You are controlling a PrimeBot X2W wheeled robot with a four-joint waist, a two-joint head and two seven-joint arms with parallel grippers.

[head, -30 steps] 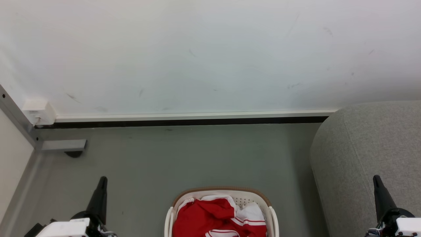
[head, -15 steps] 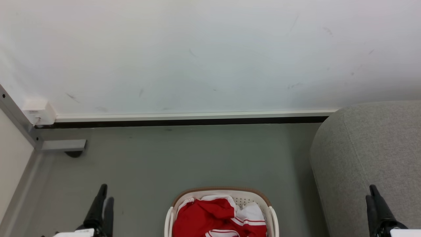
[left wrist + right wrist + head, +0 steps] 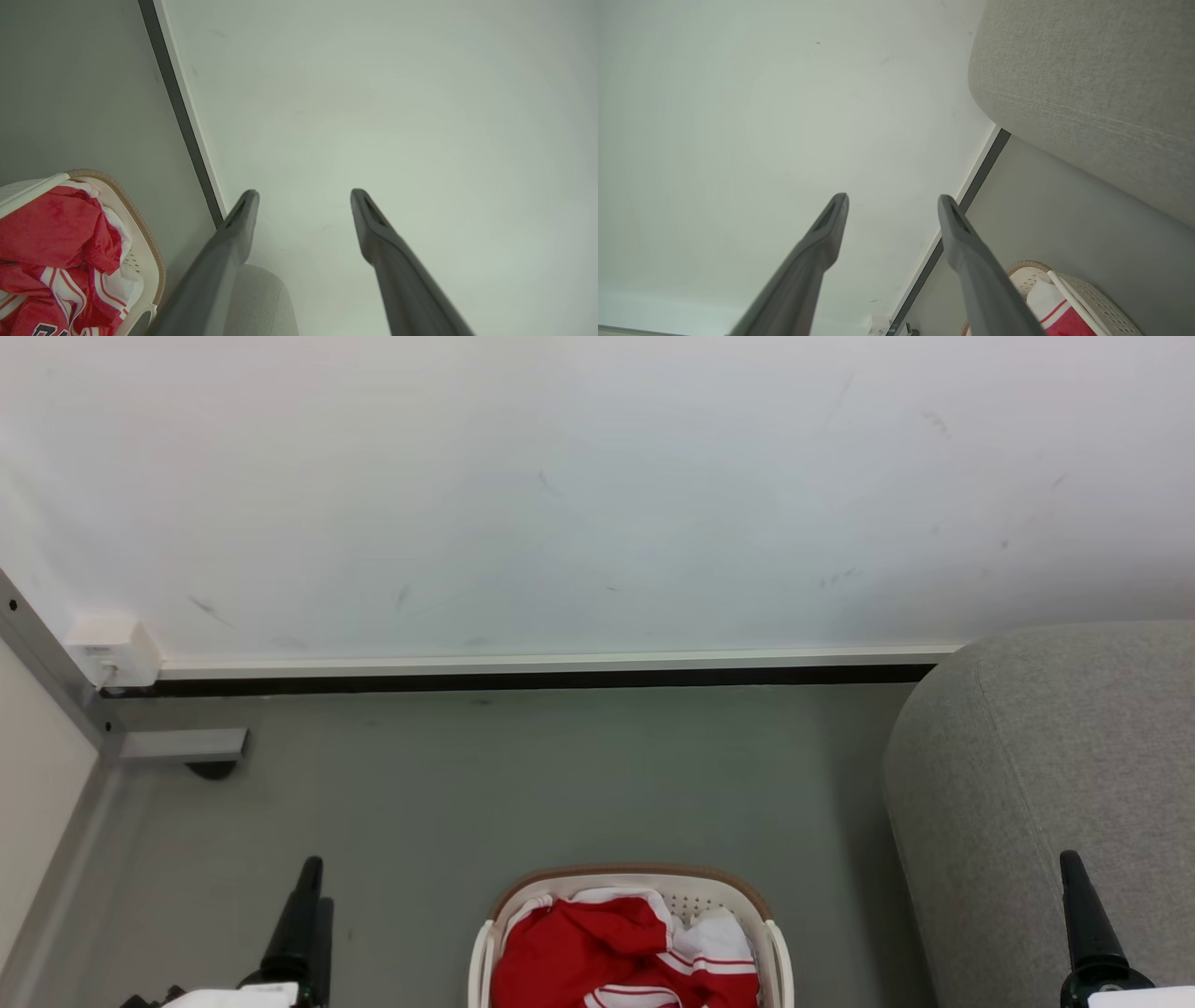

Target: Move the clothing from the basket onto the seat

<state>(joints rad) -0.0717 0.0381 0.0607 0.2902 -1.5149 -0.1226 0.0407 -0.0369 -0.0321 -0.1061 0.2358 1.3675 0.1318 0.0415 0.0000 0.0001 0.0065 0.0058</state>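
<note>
The left pincer (image 3: 304,192) is held open, its two dark fingers spread well apart with nothing between them. The right pincer (image 3: 893,197) is likewise held open and nothing is gripped by it. Both are raised off the floor (image 3: 560,784) with fingers pointed towards the wall (image 3: 560,504).

Between the two pincers, to the right of the left one and to the left of the right one, the basket (image 3: 635,875) is set on the floor, touched by neither. The clothing (image 3: 597,943) is bunched inside it, red folds with white panels and striped trim; in the left wrist view, dark letters are glimpsed on one garment at the picture's lower edge.

The seat (image 3: 1046,747) is found just beside the right pincer and behind it in the head view, well apart from the left pincer; its rounded edge and seam are shown in the right wrist view.

Beyond the pincers, bare floor is met by a pale skirting strip (image 3: 560,665) at the foot of the wall.
</note>
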